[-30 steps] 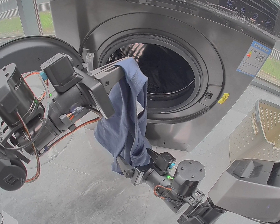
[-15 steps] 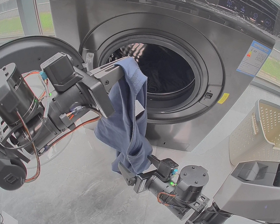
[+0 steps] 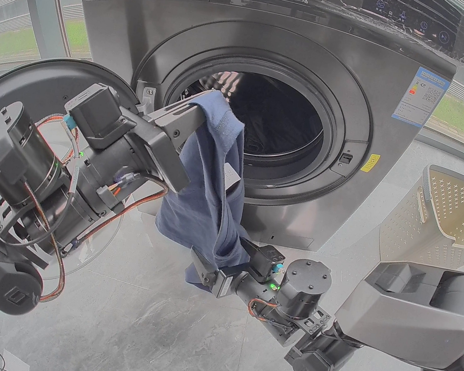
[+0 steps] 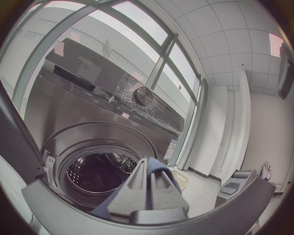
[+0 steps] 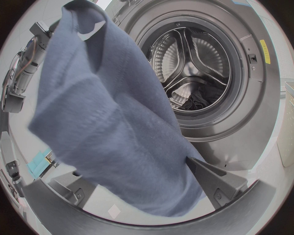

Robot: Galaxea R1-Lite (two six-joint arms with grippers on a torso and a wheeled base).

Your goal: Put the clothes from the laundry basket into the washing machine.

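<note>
Left gripper (image 3: 203, 106): my fingers are pressed together on the top fold of the blue shirt (image 3: 205, 202), just before the washing machine (image 3: 326, 52) opening.
Right gripper (image 3: 217, 260): my fingers are spread wide, straddling the shirt's hanging lower end.
Laundry basket (image 3: 442, 232): on the floor, right of the machine.

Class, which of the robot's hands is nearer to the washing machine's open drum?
Left. The left hand holds the blue garment up at the rim of the drum opening; the right hand sits lower, open around the garment's hanging end.

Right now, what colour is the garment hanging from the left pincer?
Plain blue garment; clearest in head view.
</note>
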